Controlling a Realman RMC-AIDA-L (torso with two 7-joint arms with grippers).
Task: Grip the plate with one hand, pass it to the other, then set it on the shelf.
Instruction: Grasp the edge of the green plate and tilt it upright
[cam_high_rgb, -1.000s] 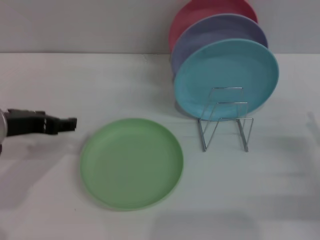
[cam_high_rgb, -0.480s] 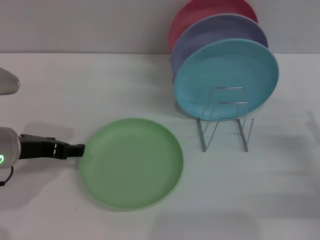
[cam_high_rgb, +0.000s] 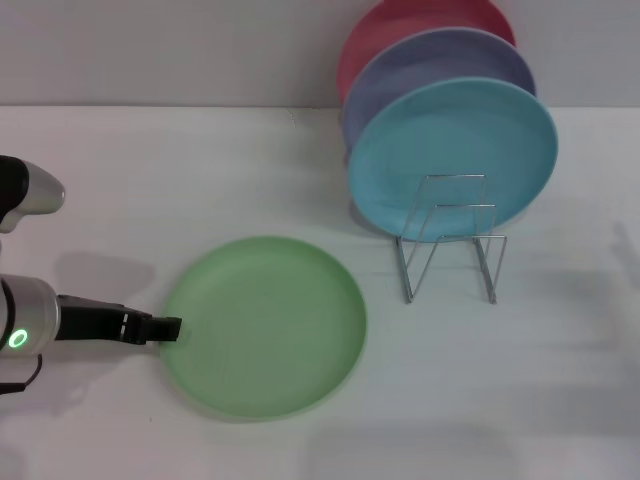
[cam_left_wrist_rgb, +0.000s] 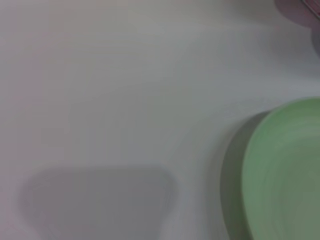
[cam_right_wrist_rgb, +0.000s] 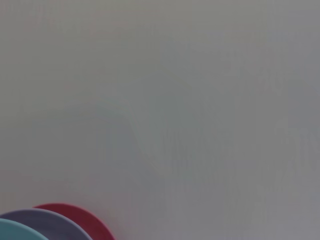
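Plain light green plate (cam_high_rgb: 264, 326) on a white counter (cam_high_rgb: 560, 360); silver wire shelf (cam_high_rgb: 450, 238) holding plain turquoise plate (cam_high_rgb: 452, 158), lavender plate (cam_high_rgb: 420, 62) and red plate (cam_high_rgb: 400, 20); black left gripper (cam_high_rgb: 172, 328) on a silver-grey arm with green glowing ring (cam_high_rgb: 17, 339).

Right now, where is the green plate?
Head view: green plate lies flat on the table's left-centre, left gripper at its left rim, wire rack to its right.

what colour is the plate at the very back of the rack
Red, or pinkish red. The back plate shows best in the head view, rising behind the lavender plate.
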